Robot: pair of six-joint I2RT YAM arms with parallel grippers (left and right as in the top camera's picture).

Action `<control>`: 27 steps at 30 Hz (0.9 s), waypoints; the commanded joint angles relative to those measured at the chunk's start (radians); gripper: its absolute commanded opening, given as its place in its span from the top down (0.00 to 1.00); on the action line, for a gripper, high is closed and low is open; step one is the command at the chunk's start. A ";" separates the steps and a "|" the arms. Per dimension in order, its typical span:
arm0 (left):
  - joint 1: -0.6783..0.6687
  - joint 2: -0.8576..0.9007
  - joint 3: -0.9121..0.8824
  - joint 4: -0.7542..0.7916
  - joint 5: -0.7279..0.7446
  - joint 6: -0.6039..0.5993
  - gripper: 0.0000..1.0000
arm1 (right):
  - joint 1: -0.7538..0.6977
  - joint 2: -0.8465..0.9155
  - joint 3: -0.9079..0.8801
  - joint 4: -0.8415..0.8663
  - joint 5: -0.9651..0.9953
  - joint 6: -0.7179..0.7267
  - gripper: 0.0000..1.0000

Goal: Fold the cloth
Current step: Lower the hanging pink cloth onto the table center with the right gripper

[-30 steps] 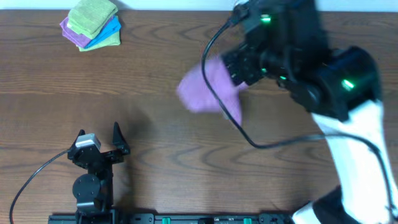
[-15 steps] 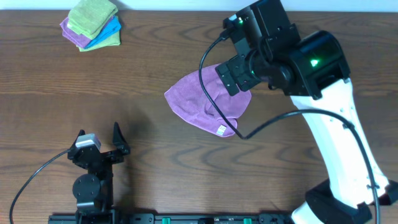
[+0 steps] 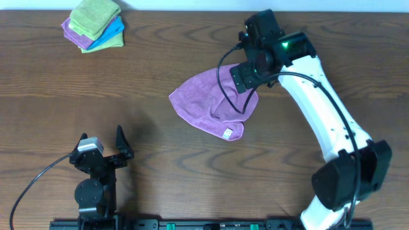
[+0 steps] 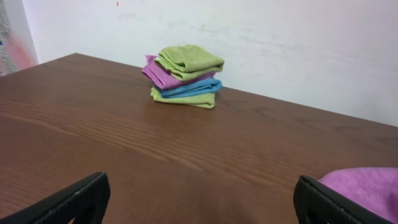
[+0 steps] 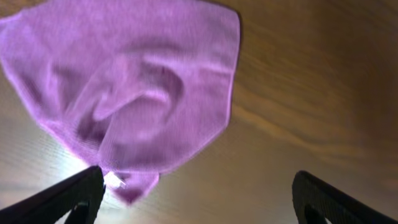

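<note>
**A:** How far along is the folding?

**B:** Barely begun, I'd say. The cloth (image 3: pixel 208 105) lies on the tabletop (image 3: pixel 153 76) right of centre. It is loosely spread, with an uneven, rounded outline. Soft ridges run across its middle in the right wrist view. I see no straight doubled edge, so I judge that no proper fold is made yet.

**A:** Where is its tag?

**B:** The white tag (image 3: pixel 227 133) sits at the edge nearest the robot, at the lower right of the cloth.

**A:** And the tools?

**B:** The right tool (image 5: pixel 199 198) hovers over the cloth's upper right part. Its fingers are spread wide with nothing between them, so it grips nothing. The left tool (image 4: pixel 200 200) is low at the robot's own left, well apart from the cloth. It is also spread wide and holds nothing.

**A:** What is left to do, then?

**B:** Nearly everything, by my reading. The cloth wants flattening, and then one edge must be brought over onto the opposite one, perhaps more than once.

**A:** Any boxes, bins or trays to note?

**B:** None shows in any view. The only other things are a stack of folded cloths (image 3: pixel 94 25), green, blue and purple, at the far left corner. They rest straight on the tabletop, well apart from the work.
</note>
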 commanded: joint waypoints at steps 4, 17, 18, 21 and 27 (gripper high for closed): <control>-0.003 -0.005 -0.018 -0.049 -0.008 0.000 0.05 | -0.081 -0.006 -0.163 0.205 -0.175 0.000 0.21; -0.003 -0.005 -0.018 -0.049 -0.008 0.000 0.05 | -0.064 0.161 -0.243 0.458 -0.253 0.098 0.98; -0.003 -0.005 -0.018 -0.049 -0.008 0.000 0.05 | -0.065 0.174 -0.243 0.484 -0.253 0.097 0.99; -0.003 -0.005 -0.018 -0.049 -0.008 0.000 0.05 | -0.068 0.195 -0.243 0.547 -0.253 0.078 0.99; -0.003 -0.005 -0.018 -0.049 -0.008 0.000 0.04 | -0.072 0.216 -0.242 0.625 -0.228 -0.004 0.99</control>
